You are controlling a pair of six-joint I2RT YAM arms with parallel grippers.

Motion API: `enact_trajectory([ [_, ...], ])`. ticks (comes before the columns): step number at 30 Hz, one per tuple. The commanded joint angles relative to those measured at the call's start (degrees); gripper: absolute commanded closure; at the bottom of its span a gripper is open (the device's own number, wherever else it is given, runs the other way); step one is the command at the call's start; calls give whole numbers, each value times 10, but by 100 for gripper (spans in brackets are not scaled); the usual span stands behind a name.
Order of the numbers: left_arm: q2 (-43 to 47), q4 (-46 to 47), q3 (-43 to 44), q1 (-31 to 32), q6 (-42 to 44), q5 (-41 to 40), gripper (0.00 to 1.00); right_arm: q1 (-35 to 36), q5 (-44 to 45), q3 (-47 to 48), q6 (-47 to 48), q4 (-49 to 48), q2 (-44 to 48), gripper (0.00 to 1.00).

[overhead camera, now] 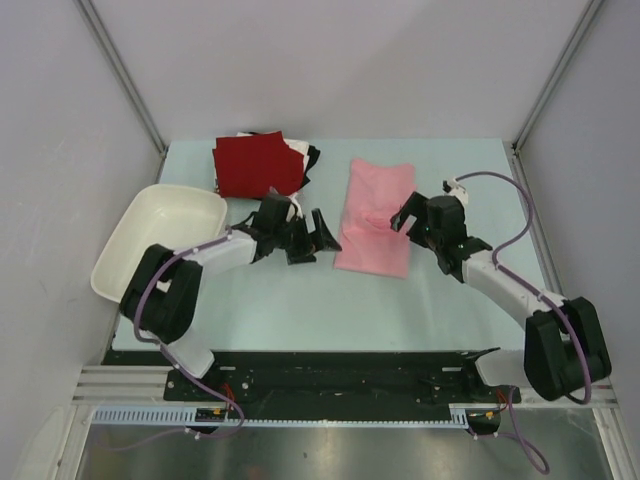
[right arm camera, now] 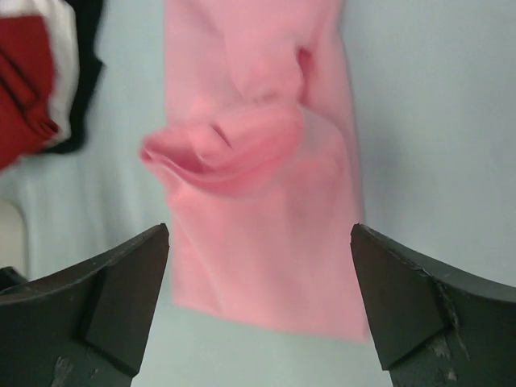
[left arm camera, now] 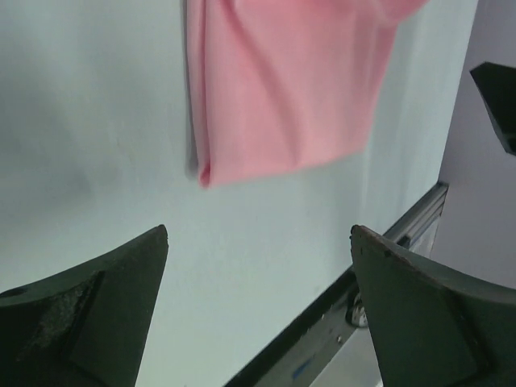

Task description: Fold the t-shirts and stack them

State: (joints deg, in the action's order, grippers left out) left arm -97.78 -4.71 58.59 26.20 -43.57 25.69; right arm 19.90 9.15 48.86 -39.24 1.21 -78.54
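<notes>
A light pink t-shirt [overhead camera: 375, 215] lies on the table as a long narrow fold with a bunched ridge across its middle [right arm camera: 230, 149]. The folded dark red shirt [overhead camera: 255, 165] lies on white and black ones at the back. My left gripper [overhead camera: 318, 242] is open and empty, just left of the pink shirt's near end [left arm camera: 282, 89], with its jaws over bare table [left arm camera: 260, 242]. My right gripper [overhead camera: 408, 228] is open and empty at the shirt's right edge, its jaws spread above the shirt's near half [right arm camera: 260, 238].
A white plastic tub [overhead camera: 160, 235] stands at the left table edge beside my left arm. The folded stack also shows in the right wrist view [right arm camera: 32, 72]. The table's metal front rail [left arm camera: 379, 274] runs well away from my left gripper. Grey walls enclose the table.
</notes>
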Motion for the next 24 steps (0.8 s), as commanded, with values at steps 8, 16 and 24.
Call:
enact_trajectory([
  [8,53,133,-153,53,-25,-29,0,39,1,-222,-25,48,193,1],
  [16,-29,131,-101,53,-36,-70,0,41,-6,-260,-49,-7,171,1],
  [24,-82,123,-82,54,-66,-81,9,38,-18,-271,-58,-70,118,1],
])
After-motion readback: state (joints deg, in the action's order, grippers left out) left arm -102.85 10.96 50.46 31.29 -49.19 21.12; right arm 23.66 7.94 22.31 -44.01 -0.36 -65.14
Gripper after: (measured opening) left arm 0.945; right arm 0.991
